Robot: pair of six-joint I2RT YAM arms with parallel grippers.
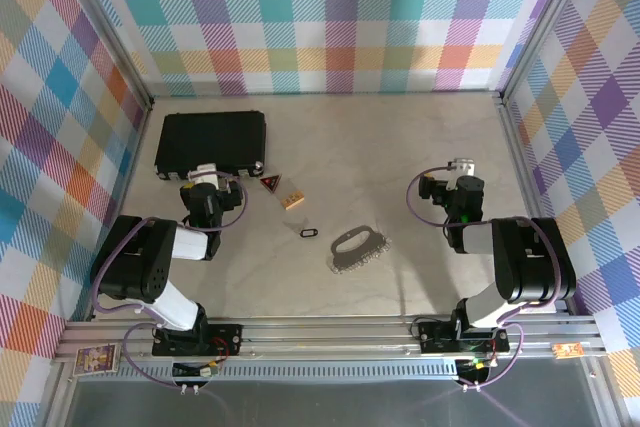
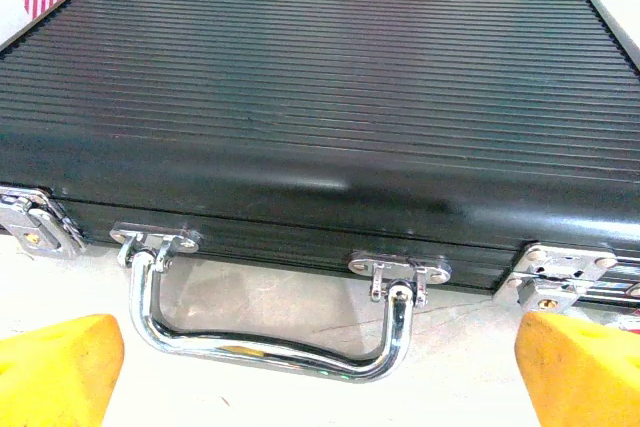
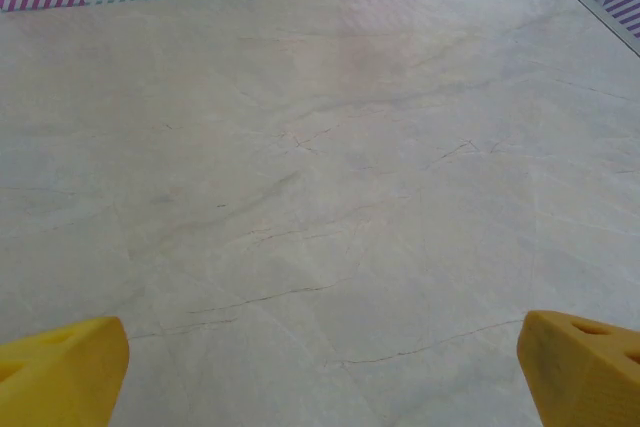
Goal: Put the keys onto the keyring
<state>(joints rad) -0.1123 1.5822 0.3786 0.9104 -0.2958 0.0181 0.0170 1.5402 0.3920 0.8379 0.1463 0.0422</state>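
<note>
No txt, brand or nr legible anywhere. Red-and-black triangular tag on the surface has a sign-like mark, too small to read. Left sticker & right sticker by the front rail: some print, too tiny/blurred to make out.
</note>
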